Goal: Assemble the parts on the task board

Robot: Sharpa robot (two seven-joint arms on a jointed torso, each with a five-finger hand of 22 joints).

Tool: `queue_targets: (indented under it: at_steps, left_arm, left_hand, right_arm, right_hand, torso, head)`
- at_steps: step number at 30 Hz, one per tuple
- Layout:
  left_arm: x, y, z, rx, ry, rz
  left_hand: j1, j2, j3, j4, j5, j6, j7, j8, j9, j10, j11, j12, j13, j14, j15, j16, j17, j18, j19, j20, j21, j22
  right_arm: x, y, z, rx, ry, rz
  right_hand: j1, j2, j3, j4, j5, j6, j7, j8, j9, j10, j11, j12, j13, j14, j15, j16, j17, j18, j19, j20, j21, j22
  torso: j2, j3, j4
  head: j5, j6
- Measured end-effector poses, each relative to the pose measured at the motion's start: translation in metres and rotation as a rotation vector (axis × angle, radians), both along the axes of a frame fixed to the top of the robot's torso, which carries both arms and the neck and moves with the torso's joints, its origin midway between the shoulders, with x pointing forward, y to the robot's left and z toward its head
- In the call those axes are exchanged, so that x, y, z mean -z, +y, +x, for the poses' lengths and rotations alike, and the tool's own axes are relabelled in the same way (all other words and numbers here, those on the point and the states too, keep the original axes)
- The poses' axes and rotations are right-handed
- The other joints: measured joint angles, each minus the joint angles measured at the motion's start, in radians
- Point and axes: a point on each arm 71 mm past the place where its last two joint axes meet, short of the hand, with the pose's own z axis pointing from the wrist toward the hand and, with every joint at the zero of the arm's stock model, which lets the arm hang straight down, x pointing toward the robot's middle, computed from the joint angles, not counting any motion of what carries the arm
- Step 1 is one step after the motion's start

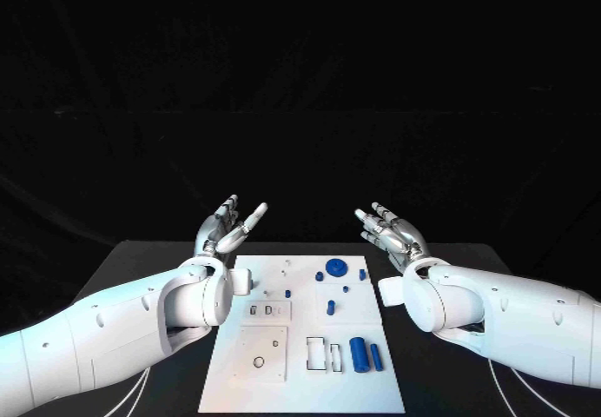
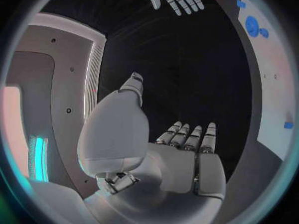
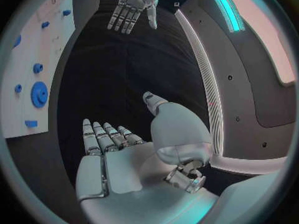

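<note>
white task board (image 1: 238, 382) lies between and below both empty, spread robot hands: left (image 1: 230, 224), right (image 1: 392, 229).

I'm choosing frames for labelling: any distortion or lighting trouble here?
Head view: straight edges, dark backdrop, task board evenly lit, left hand and right hand sharp. Both wrist views: fisheye bends the board's edge; cyan glow at the rim.

Matt white task board (image 1: 282, 382), glossy blue plastic parts (image 1: 359, 352), matt black table (image 1: 150, 261)
</note>
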Motion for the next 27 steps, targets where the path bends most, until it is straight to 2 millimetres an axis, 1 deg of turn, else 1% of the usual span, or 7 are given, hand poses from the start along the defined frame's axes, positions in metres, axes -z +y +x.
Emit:
queue_targets:
  at_steps: [10,13,15,17,20,22,27]
  left_arm:
    - [-0.002,0.000,-0.002,0.025,-0.016,-0.024]
    - [-0.008,0.014,-0.006,0.023,-0.025,-0.027]
    - [-0.009,0.018,-0.006,0.020,-0.028,-0.027]
    - [-0.010,0.016,-0.007,0.029,-0.029,-0.033]
    - [-0.014,0.015,-0.009,0.040,-0.037,-0.039]
    - [-0.020,0.016,-0.008,0.042,-0.049,-0.044]
    - [-0.030,0.018,-0.007,0.049,-0.068,-0.051]
  left_hand:
    - [0.070,0.030,0.037,0.016,-0.005,0.058,0.002,0.019,0.012,0.056,0.046,0.013,0.009,0.052,0.033,0.020,0.014,0.000,0.007,0.018,0.006,0.005]
    - [0.087,0.065,0.066,0.014,-0.012,0.130,0.006,0.043,0.026,0.124,0.063,0.027,0.017,0.105,0.039,0.041,0.026,0.009,0.040,0.023,0.022,0.012]
    - [0.104,0.124,0.107,0.008,-0.020,0.259,0.013,0.085,0.052,0.306,0.117,0.073,0.038,0.244,0.051,0.095,0.057,0.037,0.174,0.023,0.075,0.042]
    - [0.121,0.145,0.128,0.002,-0.020,0.364,0.023,0.118,0.073,0.459,0.139,0.104,0.046,0.376,0.050,0.145,0.084,0.039,0.339,0.022,0.144,0.076]
    - [0.127,0.151,0.137,0.001,-0.020,0.447,0.033,0.144,0.088,0.564,0.135,0.113,0.046,0.498,0.038,0.188,0.107,0.042,0.446,0.020,0.191,0.095]
    - [0.143,0.151,0.145,-0.008,-0.020,0.515,0.042,0.164,0.102,0.689,0.125,0.129,0.050,0.632,0.019,0.238,0.133,0.078,0.517,0.018,0.226,0.105]
    - [0.162,0.145,0.156,-0.018,-0.020,0.579,0.058,0.178,0.114,0.752,0.105,0.131,0.050,0.703,-0.002,0.255,0.145,0.093,0.556,0.020,0.240,0.106]
  right_arm:
    - [-0.002,0.003,0.005,-0.159,0.004,0.008]
    - [-0.015,-0.012,0.012,-0.160,-0.077,-0.082]
    - [-0.020,-0.016,0.014,-0.164,-0.119,-0.131]
    - [-0.023,-0.014,0.015,-0.176,-0.154,-0.173]
    - [-0.026,-0.014,0.017,-0.187,-0.188,-0.217]
    - [-0.029,-0.016,0.019,-0.190,-0.213,-0.249]
    - [-0.039,-0.020,0.023,-0.198,-0.267,-0.324]
  right_hand:
    - [0.160,-0.030,0.075,-0.127,0.004,0.168,0.012,0.065,0.055,0.216,-0.003,0.044,0.021,0.202,-0.008,0.069,0.038,0.016,0.088,0.005,0.042,0.022]
    - [0.189,-0.041,0.095,-0.165,0.004,0.242,0.017,0.092,0.076,0.330,-0.011,0.063,0.028,0.305,-0.020,0.104,0.056,0.039,0.135,0.005,0.064,0.033]
    - [0.206,-0.045,0.110,-0.185,0.011,0.293,0.021,0.111,0.090,0.408,-0.018,0.075,0.033,0.374,-0.029,0.127,0.067,0.039,0.196,0.005,0.091,0.047]
    - [0.215,-0.053,0.130,-0.206,0.019,0.350,0.026,0.131,0.104,0.492,-0.026,0.082,0.036,0.444,-0.040,0.148,0.077,0.062,0.270,0.004,0.126,0.064]
    - [0.219,-0.058,0.146,-0.226,0.024,0.403,0.030,0.147,0.116,0.564,-0.033,0.087,0.038,0.504,-0.049,0.165,0.084,0.062,0.329,0.003,0.155,0.078]
    - [0.224,-0.063,0.161,-0.242,0.026,0.461,0.035,0.164,0.127,0.628,-0.040,0.089,0.040,0.559,-0.059,0.180,0.090,0.078,0.372,0.003,0.177,0.087]
    - [0.229,-0.068,0.200,-0.263,0.025,0.587,0.052,0.197,0.149,0.740,-0.057,0.089,0.042,0.658,-0.081,0.204,0.098,0.094,0.438,0.001,0.212,0.100]
  torso:
    - [0.001,-0.0003,0.0003]
    - [0.018,-0.0014,0.0080]
    - [0.027,-0.0024,0.0115]
    - [0.036,-0.0028,0.0144]
    - [0.044,-0.0032,0.0155]
    - [0.052,-0.0044,0.0158]
    - [0.072,-0.0076,0.0187]
  head:
    - [0.000,0.000]
    - [-0.011,0.001]
    - [-0.014,-0.001]
    - [-0.017,-0.003]
    - [-0.018,-0.002]
    - [-0.021,0.000]
    - [-0.026,0.004]
